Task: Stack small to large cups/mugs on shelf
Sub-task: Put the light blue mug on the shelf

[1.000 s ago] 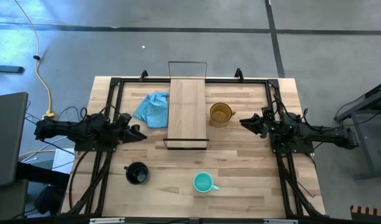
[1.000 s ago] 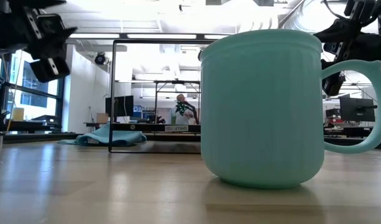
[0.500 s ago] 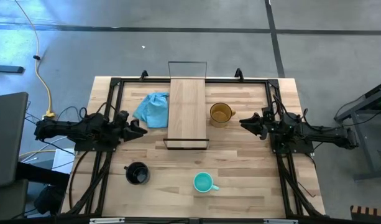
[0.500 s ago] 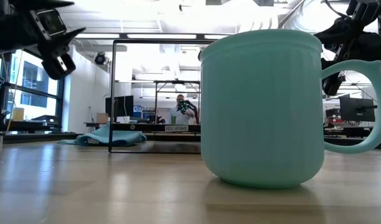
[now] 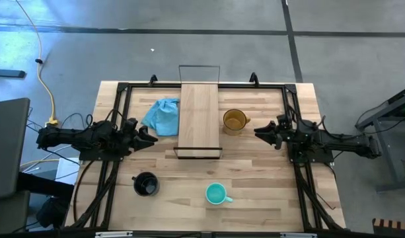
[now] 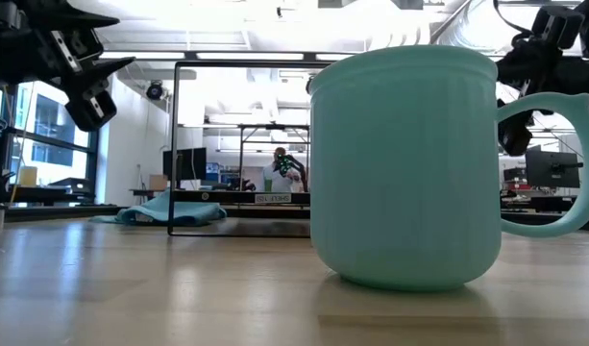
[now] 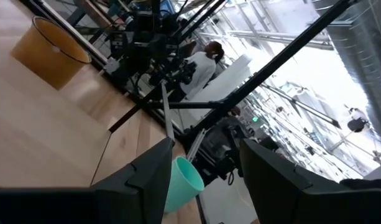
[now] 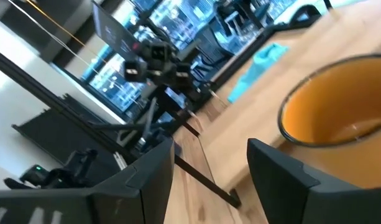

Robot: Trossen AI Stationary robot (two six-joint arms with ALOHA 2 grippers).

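Both arms reach in low over the table from its opposite sides, each stretched roughly level toward the middle. The left gripper (image 5: 149, 136) hangs above the wood just short of the light blue cloth (image 5: 162, 116), its fingers (image 7: 154, 177) spread apart with nothing between them; in the low view it shows raised clear of the table (image 5: 255, 178), tilted slightly downward. The right gripper (image 5: 258, 132) points at the amber-orange mug (image 5: 234, 121) from just beside it, jaws likewise apart and empty, and its wrist view looks straight past its fingers (image 8: 274, 168) into the mug's (image 8: 339, 127) open mouth. That mug stands upright just to the right of the shelf (image 5: 199, 119), a narrow light-wood plank lying lengthwise at the table's centre with thin black wire frames at both ends and nothing on it. The black mug (image 5: 146, 184) sits upright toward the near left part of the table, well apart from the shelf, and the teal mug (image 5: 217, 194) stands upright near the front edge, to the black one's right, its handle turned to the right. A person (image 6: 280, 168) shows far back in the room beyond the table.
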